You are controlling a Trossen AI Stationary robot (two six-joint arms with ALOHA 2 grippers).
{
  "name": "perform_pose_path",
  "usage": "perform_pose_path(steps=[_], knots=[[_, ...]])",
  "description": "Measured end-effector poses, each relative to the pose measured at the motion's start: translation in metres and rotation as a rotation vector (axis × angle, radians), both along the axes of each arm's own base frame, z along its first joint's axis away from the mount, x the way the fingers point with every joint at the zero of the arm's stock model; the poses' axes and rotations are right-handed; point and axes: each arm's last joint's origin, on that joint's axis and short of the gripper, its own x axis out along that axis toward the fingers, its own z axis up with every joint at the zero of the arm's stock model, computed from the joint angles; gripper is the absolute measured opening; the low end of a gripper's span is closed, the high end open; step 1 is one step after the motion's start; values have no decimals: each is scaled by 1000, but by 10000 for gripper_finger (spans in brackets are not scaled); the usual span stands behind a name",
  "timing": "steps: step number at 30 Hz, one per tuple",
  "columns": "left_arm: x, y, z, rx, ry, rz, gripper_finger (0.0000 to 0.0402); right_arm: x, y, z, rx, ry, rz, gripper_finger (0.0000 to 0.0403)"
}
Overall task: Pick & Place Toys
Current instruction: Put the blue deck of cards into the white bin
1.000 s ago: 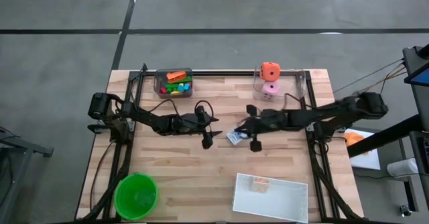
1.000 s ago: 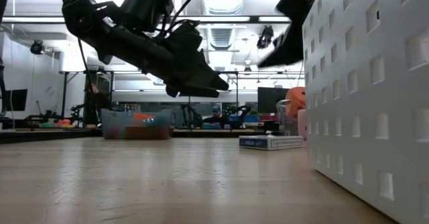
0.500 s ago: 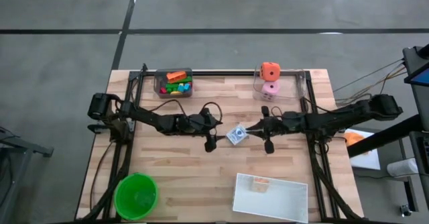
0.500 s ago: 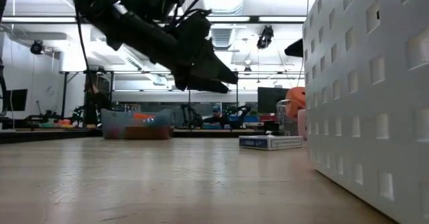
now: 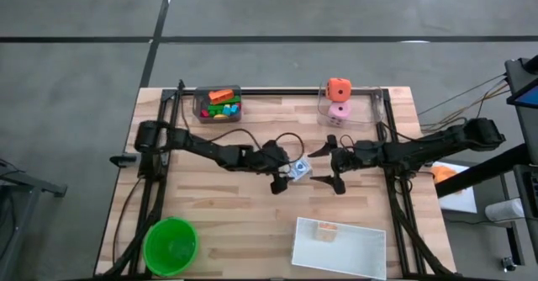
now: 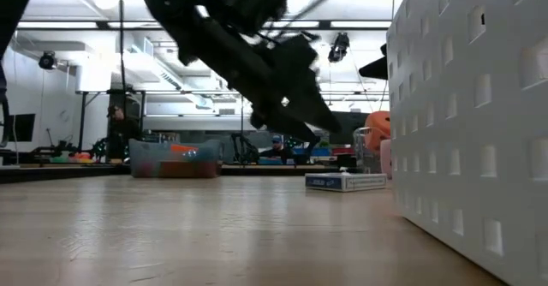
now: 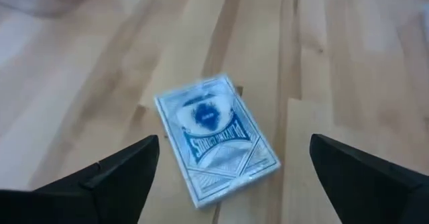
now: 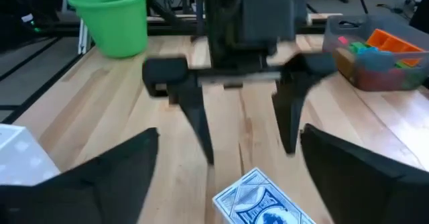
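From the left, the left gripper (image 5: pixel 282 173) reaches toward the table's middle with its jaws spread wide and nothing between them; its two fingers (image 7: pixel 107 177) stand on either side of the card deck (image 7: pixel 216 138) and clear of it, so the deck lies just ahead of and below the hand, flat on the wooden table (image 5: pixel 218 230). The deck's long axis sits skewed to the line between the fingers rather than square across it — by my judgement the wrist would need a small turn, or the grip would have to take it corner to corner. On the deck's far side the right gripper (image 5: pixel 329 168) faces it, also wide open and empty, with the deck just in front of its own fingers (image 8: pixel 107 180). The deck lies between the two hands, just beside each; the left looks slightly nearer — almost over it — so the pick seems to fall to that arm, though either could reach.
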Motion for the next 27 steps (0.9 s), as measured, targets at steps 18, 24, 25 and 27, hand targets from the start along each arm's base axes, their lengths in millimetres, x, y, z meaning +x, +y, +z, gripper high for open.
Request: perform_pose_path(steps=[18,24,25,27], knots=[[64,8,-46,2,388,47,399,-2,5,-6,-11,62,32,362],[59,18,-53,4,436,99,389,-3,7,-8,-13,77,42,362],[59,19,-53,4,436,106,380,-3,7,-8,-14,81,43,362],[58,20,-50,5,433,113,354,-3,7,-8,-14,83,43,362]])
